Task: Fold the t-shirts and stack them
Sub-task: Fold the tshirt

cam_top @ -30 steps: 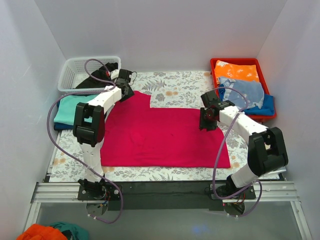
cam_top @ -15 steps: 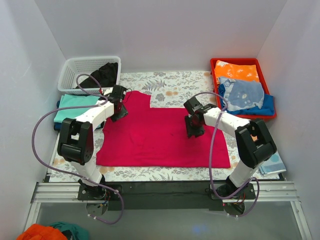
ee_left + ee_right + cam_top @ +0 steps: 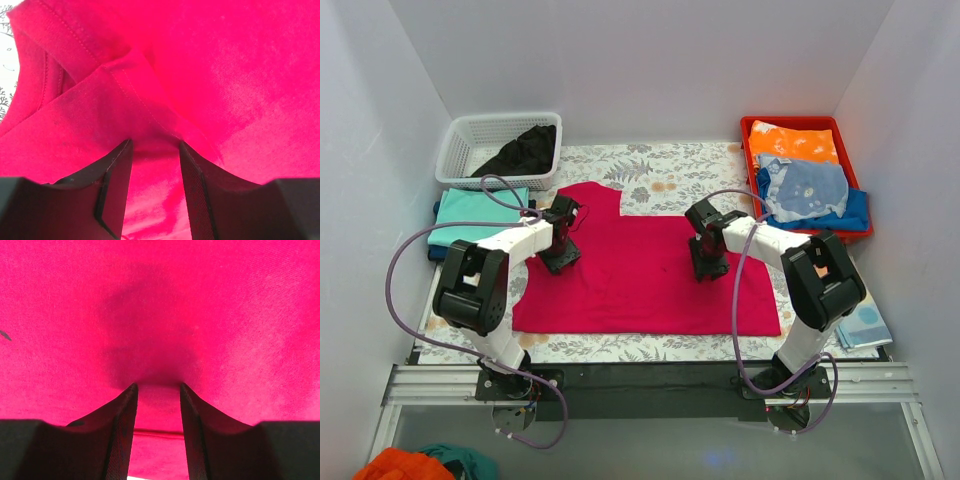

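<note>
The crimson t-shirt is spread flat mid-table, its long axis running from left edge to right edge. The left fingers are set on its folded sleeve hem and the right fingers on plain cloth, both pairs parted with nothing clamped. A black garment is held in the white basket at the far left corner, and an orange garment tops the red tray at the far right.

Red tee: crimson, spread flat across the bench, left sleeve folded inward
Teal tee: folded, left bench edge
Black tee: crumpled in white basket
</note>
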Action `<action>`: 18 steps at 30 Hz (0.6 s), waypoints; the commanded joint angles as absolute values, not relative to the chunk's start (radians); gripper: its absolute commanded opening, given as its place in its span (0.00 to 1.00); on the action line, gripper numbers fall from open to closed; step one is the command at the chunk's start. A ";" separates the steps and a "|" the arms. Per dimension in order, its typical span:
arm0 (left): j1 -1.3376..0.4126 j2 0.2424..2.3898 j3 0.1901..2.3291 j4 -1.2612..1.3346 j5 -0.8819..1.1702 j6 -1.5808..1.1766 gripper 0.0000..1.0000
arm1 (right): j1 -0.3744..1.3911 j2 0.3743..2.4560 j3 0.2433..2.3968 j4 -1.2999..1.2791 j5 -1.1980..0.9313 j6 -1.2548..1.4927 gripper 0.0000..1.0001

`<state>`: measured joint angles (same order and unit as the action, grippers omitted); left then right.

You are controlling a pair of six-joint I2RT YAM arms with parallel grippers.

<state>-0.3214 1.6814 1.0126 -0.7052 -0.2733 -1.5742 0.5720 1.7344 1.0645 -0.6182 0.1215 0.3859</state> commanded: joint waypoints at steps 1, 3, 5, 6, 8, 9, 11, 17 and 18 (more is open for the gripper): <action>-0.333 1.674 0.950 -0.790 -0.233 -1.670 0.42 | 0.577 1.763 0.988 -0.623 0.103 0.390 0.46; -0.336 1.654 0.927 -0.805 -0.227 -1.701 0.42 | 0.577 1.752 0.960 -0.635 0.095 0.399 0.46; -0.336 1.629 0.887 -0.824 -0.216 -1.716 0.42 | 0.577 1.738 0.939 -0.660 0.083 0.410 0.46; -0.337 1.605 0.874 -0.828 -0.204 -1.724 0.42 | 0.577 1.733 0.919 -0.667 0.080 0.417 0.46; -0.339 1.579 0.839 -0.847 -0.196 -1.749 0.43 | 0.578 1.715 0.896 -0.701 0.072 0.429 0.46; -0.342 1.559 0.830 -0.851 -0.192 -1.755 0.43 | 0.578 1.709 0.887 -0.709 0.068 0.434 0.46; -0.348 1.545 0.813 -0.864 -0.186 -1.769 0.43 | 0.578 1.681 0.850 -0.732 0.057 0.451 0.45; -0.354 1.508 0.784 -0.877 -0.193 -1.779 0.43 | 0.583 1.596 0.747 -0.761 0.032 0.502 0.45; -0.356 1.502 0.787 -0.877 -0.198 -1.773 0.43 | 0.584 1.582 0.741 -0.765 0.038 0.509 0.44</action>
